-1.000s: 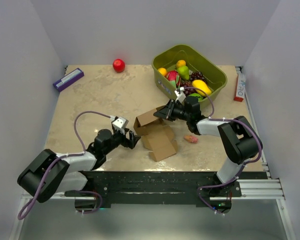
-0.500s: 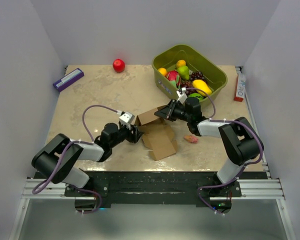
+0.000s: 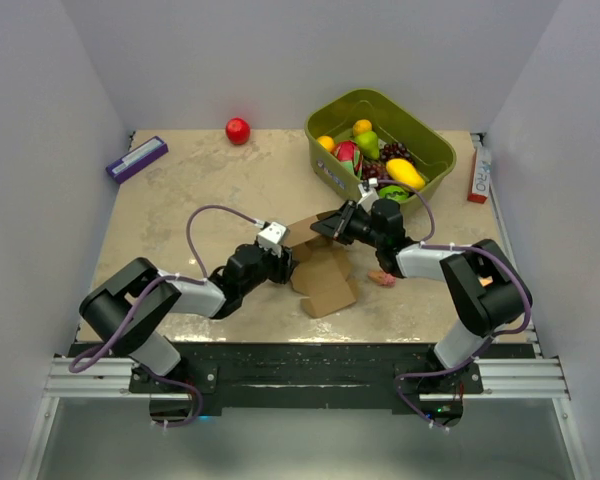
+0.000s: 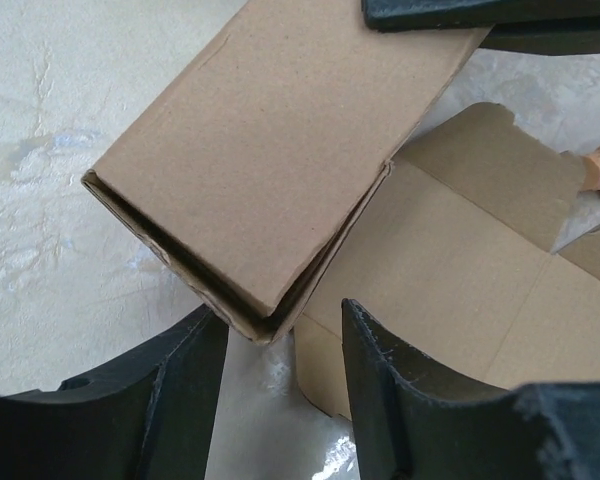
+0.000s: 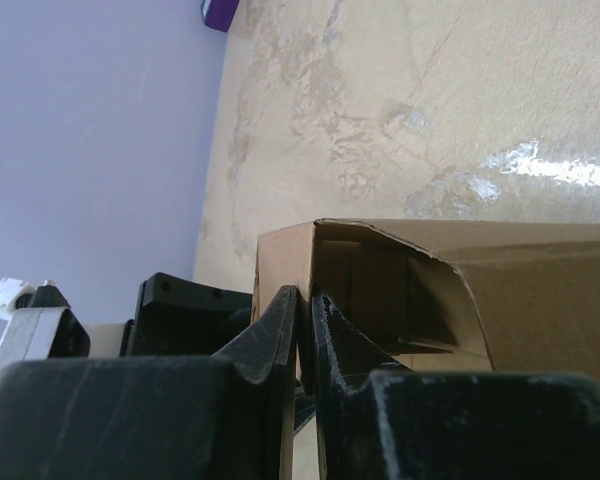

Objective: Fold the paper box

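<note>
paper box (image 3: pixel 325 288), pinched by R gripper (image 5: pixel 302 305)

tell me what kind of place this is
Probably a robot lab test cell: plain white walls enclose the table, two arms are bolted at its near edge, with props like a green bin of fruit.

The left pincer (image 4: pixel 280 320) stands with its two dark fingers (image 4: pixel 180 380) apart, and the folded corner of the paper box (image 4: pixel 280 160) sits between them. A flat flap lies beyond on the pale desk (image 4: pixel 50 200). The right pincer (image 4: pixel 480 20) meets the box's top edge.
</note>
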